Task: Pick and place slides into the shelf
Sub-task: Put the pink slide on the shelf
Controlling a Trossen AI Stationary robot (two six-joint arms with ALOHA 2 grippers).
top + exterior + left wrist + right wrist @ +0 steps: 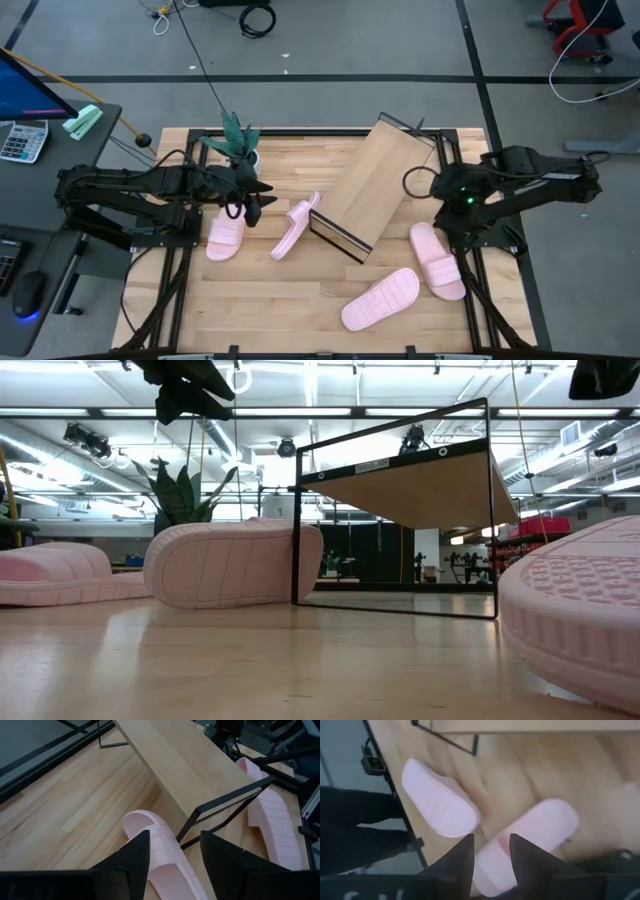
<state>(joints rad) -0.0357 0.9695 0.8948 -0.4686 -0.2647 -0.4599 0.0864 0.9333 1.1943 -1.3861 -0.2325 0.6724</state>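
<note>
Slatted wooden worktop (300, 300) above a workshop floor strewn with cables; potted plant (238, 138) at the back edge. Shelf (375, 185) standing at mid-worktop, tilted, light board on a thin black frame, carrying nothing yet.

Step in hand, by the look of it: reaching for a first slide, none yet picked. Left hand (172, 852) hovering above the tipped slide (160, 845), fingers apart, nothing between them; that slide directly below and ahead of the hand, lying on its edge and leaning against the shelf's frame. Flat slide (226, 235) just beside the same hand, on its outer side. Right hand (491, 851) poised over the near-right pair, fingers apart and empty: one slide (440, 800) ahead of it by the worktop's edge, another (530, 840) directly beneath.

Next move likely calls for lowering the right hand so the fingers straddle a near-right slide's sole or strap, then closing, lifting clear of the frame and setting it on the sloped board.

All four slides pale pink, chunky foam, thick ribbed soles, one wide strap each; probably soft enough to squash in a grip.
</note>
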